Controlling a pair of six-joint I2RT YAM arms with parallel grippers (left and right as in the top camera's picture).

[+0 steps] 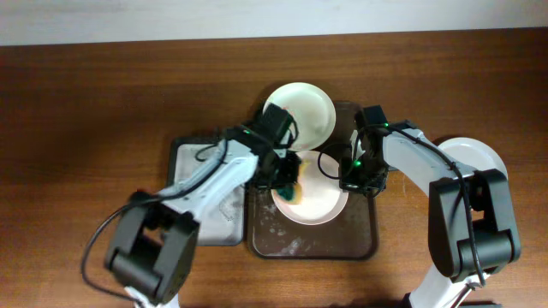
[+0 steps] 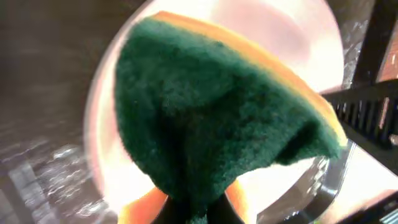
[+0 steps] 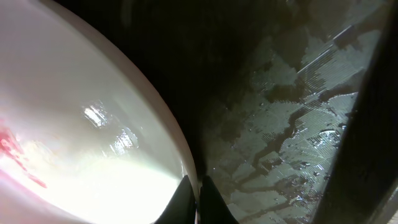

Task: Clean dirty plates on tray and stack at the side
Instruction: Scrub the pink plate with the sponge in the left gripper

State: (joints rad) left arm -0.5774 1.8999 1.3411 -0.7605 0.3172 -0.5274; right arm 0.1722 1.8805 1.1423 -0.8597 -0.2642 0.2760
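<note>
On the dark brown tray (image 1: 312,244) lies a white plate (image 1: 321,204). My left gripper (image 1: 287,181) is shut on a green and orange sponge (image 1: 291,192) and presses it on the plate's left part. In the left wrist view the sponge (image 2: 211,118) covers most of the plate (image 2: 292,37). My right gripper (image 1: 349,181) is shut on this plate's right rim; its fingers (image 3: 198,199) pinch the rim, and the plate (image 3: 93,124) shows a red smear (image 3: 15,152). A second plate (image 1: 301,109) lies at the tray's far edge. A third plate (image 1: 473,156) lies on the table at the right.
A smaller black-rimmed sponge tray (image 1: 190,162) stands left of the brown tray, under my left arm. The brown tray's floor (image 3: 298,124) is wet, with foam at its near part (image 1: 295,246). The wooden table (image 1: 103,103) surrounds all of it.
</note>
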